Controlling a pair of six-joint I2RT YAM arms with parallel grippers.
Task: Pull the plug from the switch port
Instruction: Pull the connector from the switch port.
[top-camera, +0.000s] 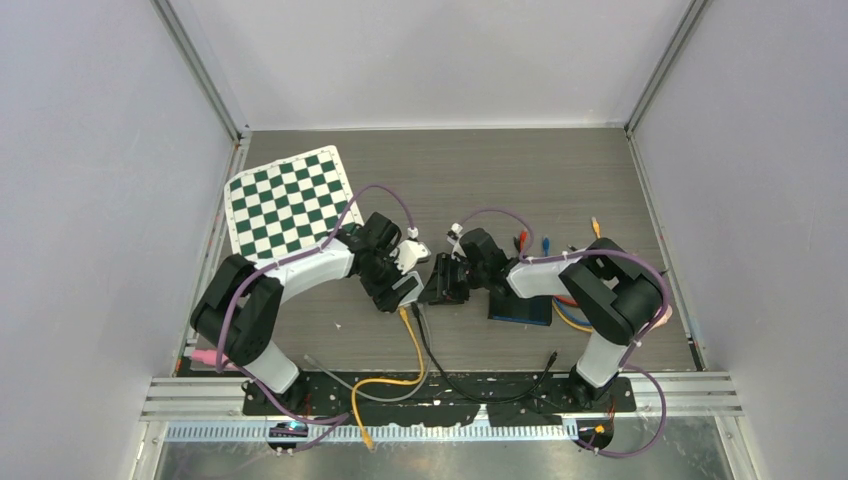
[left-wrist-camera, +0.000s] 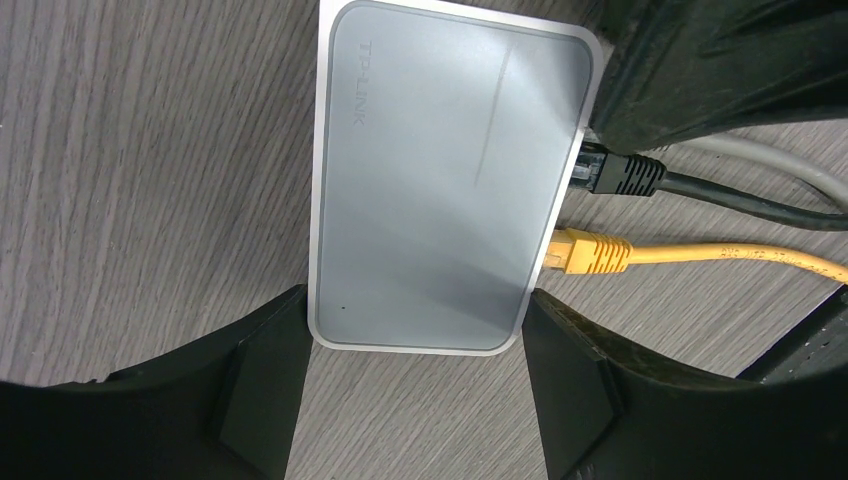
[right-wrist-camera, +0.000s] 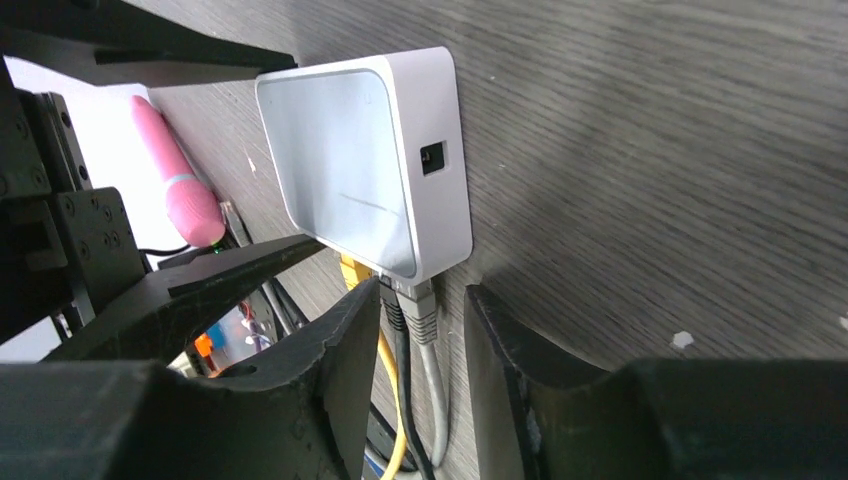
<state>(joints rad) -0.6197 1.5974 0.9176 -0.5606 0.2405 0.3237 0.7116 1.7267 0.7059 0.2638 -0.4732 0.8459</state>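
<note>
Plugs number three, set side by side in one edge of the single switch: a yellow plug, a black plug and a gray plug. The yellow and black cords run off from that edge. The switch lies flat on the wooden surface near its middle, between the two arms. The left tool is closed on the switch. In its own view one finger presses the 9 o'clock edge and the other the 3 o'clock edge that carries the plugs, just below the yellow plug. The right tool stands open astride the gray plug, with a sliver of gap on the outer side, and the black plug sits just beside the inner face of its other finger. Seen from overhead, open wood grain runs from the switch toward 12 o'clock up to the back wall. One checkered mat lies at 10 o'clock against the left edge, and one blue board sits at 3 o'clock under the right arm. The metal rail holding both arm bases closes off the 6 o'clock edge.
</note>
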